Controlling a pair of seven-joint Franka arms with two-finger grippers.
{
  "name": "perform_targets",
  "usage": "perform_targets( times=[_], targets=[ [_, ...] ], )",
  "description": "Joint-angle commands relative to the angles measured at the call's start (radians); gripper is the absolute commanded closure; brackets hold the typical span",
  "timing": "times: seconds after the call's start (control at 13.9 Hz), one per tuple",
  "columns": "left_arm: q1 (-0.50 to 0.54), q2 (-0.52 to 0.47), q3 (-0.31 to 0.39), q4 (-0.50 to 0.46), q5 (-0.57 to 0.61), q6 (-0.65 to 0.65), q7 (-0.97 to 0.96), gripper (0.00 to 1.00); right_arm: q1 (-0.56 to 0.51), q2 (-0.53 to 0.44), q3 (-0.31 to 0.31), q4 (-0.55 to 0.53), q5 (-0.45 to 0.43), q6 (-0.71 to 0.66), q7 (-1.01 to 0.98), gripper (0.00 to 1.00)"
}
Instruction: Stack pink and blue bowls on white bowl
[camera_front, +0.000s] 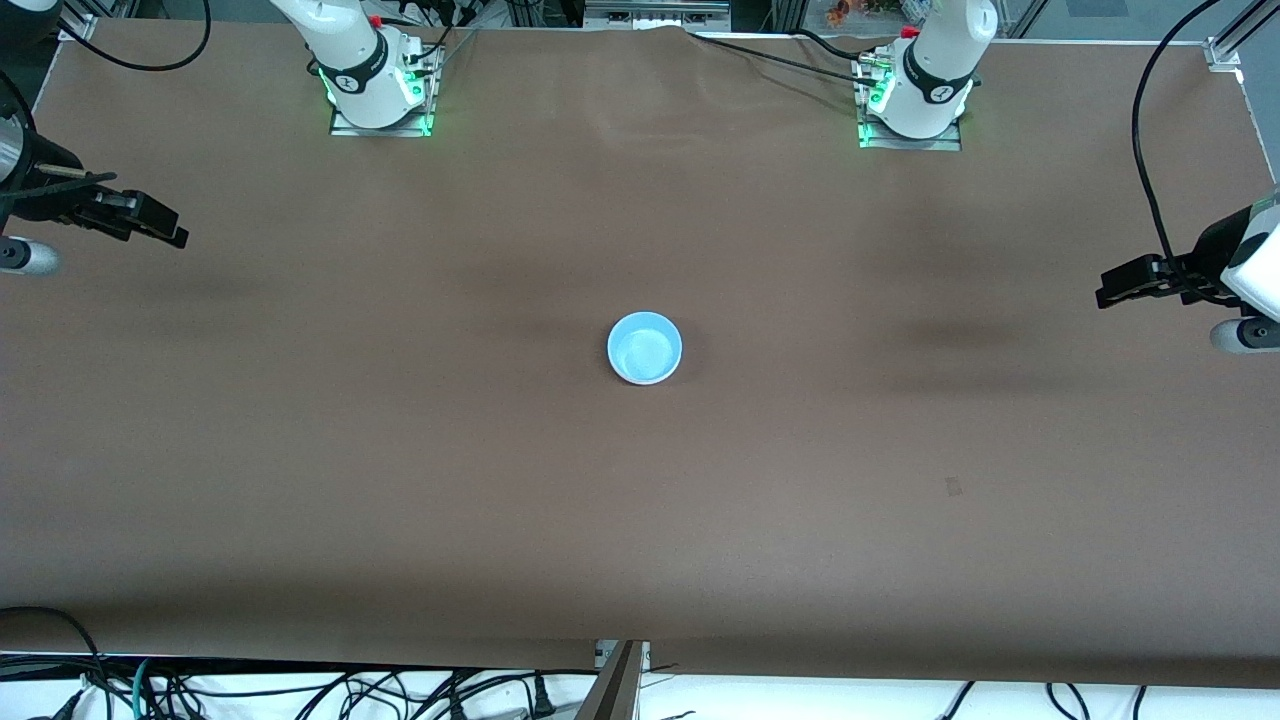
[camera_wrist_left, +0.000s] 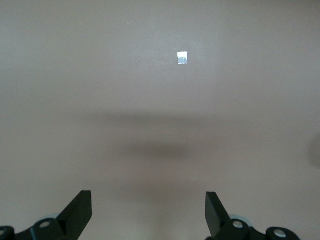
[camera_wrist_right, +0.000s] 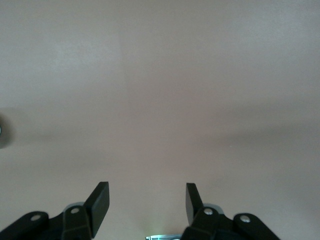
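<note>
A light sky blue bowl stands in the middle of the brown table. A thin white edge shows under its rim on the side nearer the front camera; I cannot tell whether that is the white bowl. No pink bowl shows in any view. My left gripper hangs open and empty over the left arm's end of the table, well apart from the bowl; the left wrist view shows it over bare table. My right gripper hangs open and empty over the right arm's end; the right wrist view shows it over bare table.
The two arm bases stand along the table's edge farthest from the front camera. A small pale square mark lies on the table. Cables hang below the table's near edge.
</note>
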Motion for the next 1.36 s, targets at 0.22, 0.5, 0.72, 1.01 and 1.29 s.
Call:
perform_targets(
  times=[0.22,0.5,0.72,1.01,1.29],
  targets=[
    [0.006,0.014,-0.002,0.035,-0.012,-0.026,0.014,0.00,0.001,-0.028,0.036,-0.032,-0.013,0.023,0.017,0.29],
    [0.006,0.014,-0.002,0.034,-0.014,-0.026,0.014,0.00,0.001,-0.028,0.067,-0.032,-0.023,0.022,0.071,0.29],
    [0.006,0.014,-0.002,0.035,-0.014,-0.026,0.014,0.00,-0.001,-0.026,0.061,-0.029,-0.023,0.017,0.071,0.26],
    [0.006,0.014,-0.002,0.035,-0.014,-0.026,0.014,0.00,-0.001,-0.028,0.062,-0.030,-0.025,0.014,0.075,0.26],
    [0.006,0.014,-0.002,0.035,-0.012,-0.026,0.014,0.00,-0.001,-0.028,0.062,-0.030,-0.025,0.007,0.075,0.26]
  ],
)
